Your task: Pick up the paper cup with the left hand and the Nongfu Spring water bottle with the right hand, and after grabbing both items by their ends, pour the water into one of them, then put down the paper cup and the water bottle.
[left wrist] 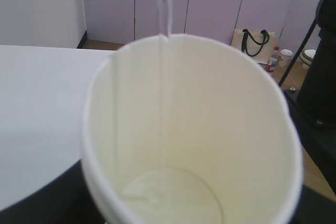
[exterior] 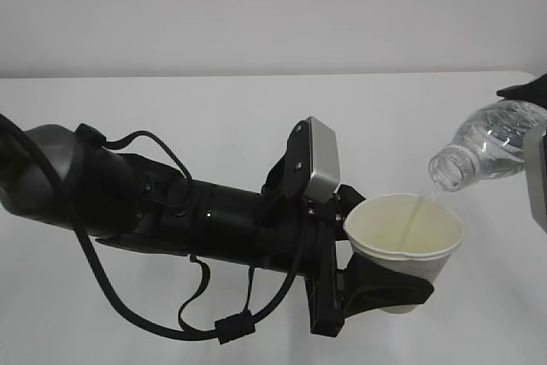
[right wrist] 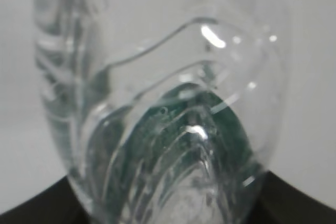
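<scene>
My left gripper (exterior: 395, 286) is shut on the lower part of the white paper cup (exterior: 405, 230), its black fingers (exterior: 376, 278) wrapped round the base, and holds it above the table. The Nongfu Spring water bottle (exterior: 485, 144) lies tilted at the right, mouth down over the cup's far rim. A thin stream of water (left wrist: 164, 11) runs into the cup (left wrist: 220, 119), and a shallow pool (left wrist: 168, 195) covers its bottom. My right gripper (exterior: 533, 138) is shut on the bottle's rear end, mostly cut off by the frame edge. The clear ribbed bottle (right wrist: 157, 98) fills the right wrist view.
The white table (exterior: 171, 100) stretches under both arms. The bulky left arm with looping cables (exterior: 154, 211) crosses the left half. In the left wrist view a tote bag (left wrist: 255, 43) and small containers (left wrist: 273, 61) stand on the floor beyond the table.
</scene>
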